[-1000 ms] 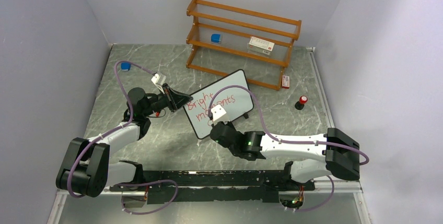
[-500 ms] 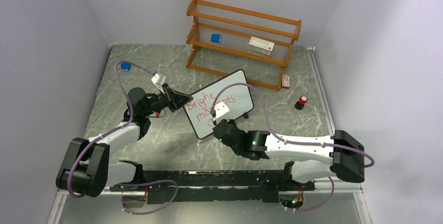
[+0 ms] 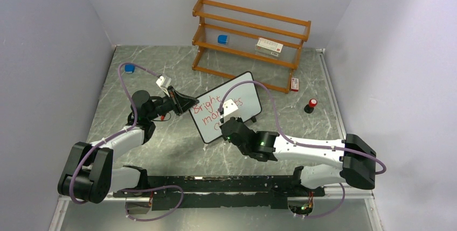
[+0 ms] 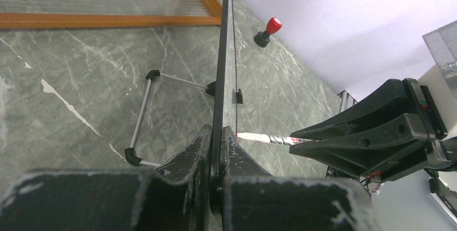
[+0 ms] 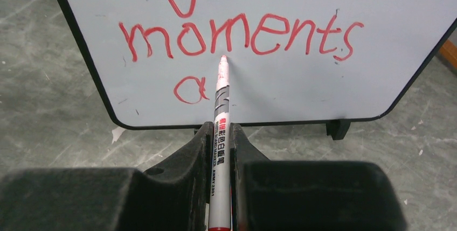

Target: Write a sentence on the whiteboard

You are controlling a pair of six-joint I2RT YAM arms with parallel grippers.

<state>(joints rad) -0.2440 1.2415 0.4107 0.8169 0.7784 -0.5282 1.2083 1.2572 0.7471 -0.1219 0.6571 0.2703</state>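
The whiteboard [image 3: 243,88] stands propped on the table [image 3: 161,145], before the shelf [image 3: 250,32]. The left gripper [image 4: 218,134] pinches its side edge, apparently to steady it against writing pressure. The right gripper [image 5: 220,134] clamps a red marker [image 5: 222,85], its tip at the board beside a lone "a" under "moments", likely for the next letter.
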